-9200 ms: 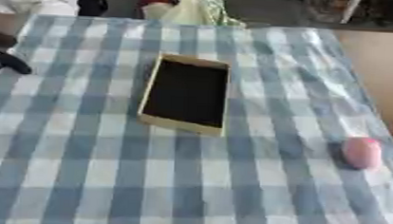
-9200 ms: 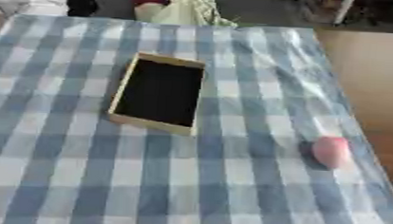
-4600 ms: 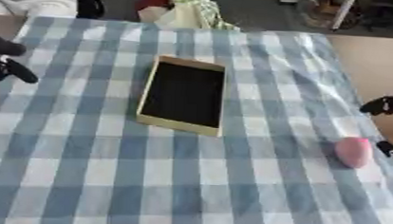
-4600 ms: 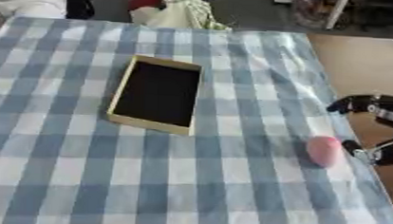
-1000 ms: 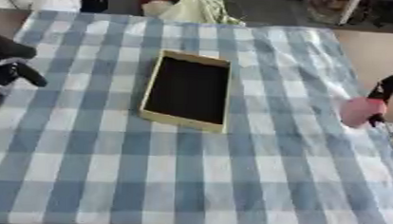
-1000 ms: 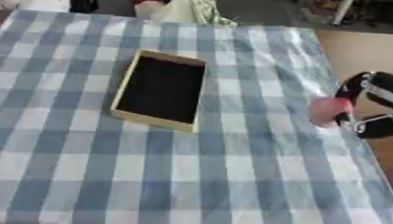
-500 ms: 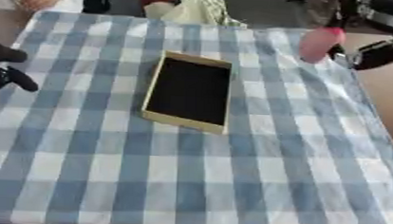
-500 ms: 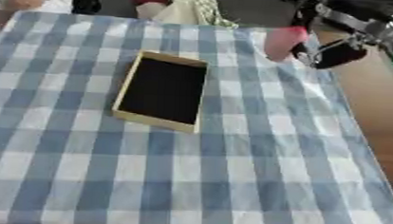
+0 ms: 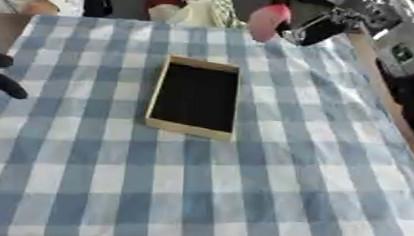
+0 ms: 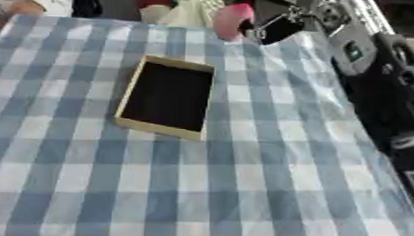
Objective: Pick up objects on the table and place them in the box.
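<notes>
box point(image 9: 195, 98) open on checked cloth point(image 9: 242, 191), left of centre, nothing visible inside. left hand point(image 9: 2, 83) idle at left edge, fingers curled. pink object point(image 9: 268, 20) pinched in right hand point(image 9: 312, 27), held high beyond box's far right corner. bring it over opening, lower before releasing.

Your right hand point(image 9: 312, 28), beyond the box's point(image 9: 197, 98) far right corner, is blurred, so you cannot tell its fingers apart where they meet the pink object point(image 9: 268, 21). That object shows only as a smeared rounded shape. Your left hand point(image 9: 0, 81), left of the box, is cut off by the picture's edge; only dark fingers show.
</notes>
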Controlling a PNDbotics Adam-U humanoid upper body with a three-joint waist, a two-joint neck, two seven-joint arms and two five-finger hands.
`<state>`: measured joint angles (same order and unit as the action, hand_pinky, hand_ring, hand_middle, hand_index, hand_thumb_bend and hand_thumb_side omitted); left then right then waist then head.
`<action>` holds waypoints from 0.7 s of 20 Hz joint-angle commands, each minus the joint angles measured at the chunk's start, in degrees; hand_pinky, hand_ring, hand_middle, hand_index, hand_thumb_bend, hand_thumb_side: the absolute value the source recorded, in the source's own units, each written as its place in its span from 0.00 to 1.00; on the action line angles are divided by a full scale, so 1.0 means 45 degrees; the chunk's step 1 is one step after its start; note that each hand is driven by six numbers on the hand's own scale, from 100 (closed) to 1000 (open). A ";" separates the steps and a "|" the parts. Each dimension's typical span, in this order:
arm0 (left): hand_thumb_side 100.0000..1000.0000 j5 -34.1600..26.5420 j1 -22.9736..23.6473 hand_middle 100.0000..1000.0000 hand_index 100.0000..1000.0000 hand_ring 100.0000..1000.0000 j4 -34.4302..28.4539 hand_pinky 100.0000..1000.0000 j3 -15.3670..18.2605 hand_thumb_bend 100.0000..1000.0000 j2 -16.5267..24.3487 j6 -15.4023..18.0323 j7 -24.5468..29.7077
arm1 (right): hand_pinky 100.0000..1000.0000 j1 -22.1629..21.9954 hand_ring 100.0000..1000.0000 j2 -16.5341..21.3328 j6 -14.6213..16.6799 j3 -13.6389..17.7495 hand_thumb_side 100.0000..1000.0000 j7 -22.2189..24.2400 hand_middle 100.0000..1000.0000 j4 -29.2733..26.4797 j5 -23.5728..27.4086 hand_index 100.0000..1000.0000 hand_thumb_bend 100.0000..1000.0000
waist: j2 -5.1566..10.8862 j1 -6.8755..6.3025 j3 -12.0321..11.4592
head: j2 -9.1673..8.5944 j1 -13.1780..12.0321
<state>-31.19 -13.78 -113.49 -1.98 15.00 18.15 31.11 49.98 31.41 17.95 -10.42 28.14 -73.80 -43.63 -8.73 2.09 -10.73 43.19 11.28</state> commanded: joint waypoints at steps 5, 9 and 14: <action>0.55 -0.0279 -0.0375 0.69 0.73 0.77 -0.0244 0.57 0.0012 0.00 -0.0019 0.0086 -0.0268 | 0.85 0.0774 0.60 -0.1526 0.0498 0.0020 0.00 -0.0615 0.50 0.2092 -0.2530 0.62 0.00 | 0.0208 -0.0154 -0.0178 | 0.0031 0.0277; 0.55 -0.0287 -0.0396 0.69 0.73 0.77 -0.0244 0.57 -0.0013 0.00 -0.0082 0.0043 -0.0212 | 0.84 0.0828 0.60 -0.2121 0.0378 0.0349 0.00 -0.1337 0.50 0.3225 -0.3712 0.62 0.00 | 0.0156 -0.0207 -0.0265 | -0.0011 0.0367; 0.55 -0.0273 -0.0431 0.69 0.73 0.77 -0.0244 0.57 -0.0046 0.00 -0.0148 -0.0009 -0.0116 | 0.84 0.0900 0.60 -0.2558 0.0336 0.0637 0.00 -0.2094 0.50 0.4236 -0.4667 0.62 0.00 | 0.0029 -0.0245 -0.0353 | -0.0052 0.0426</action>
<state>-32.25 -15.00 -113.49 -2.04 14.00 18.27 30.46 52.45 19.61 19.51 -8.41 19.69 -55.12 -63.45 -9.45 1.25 -12.27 43.19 13.03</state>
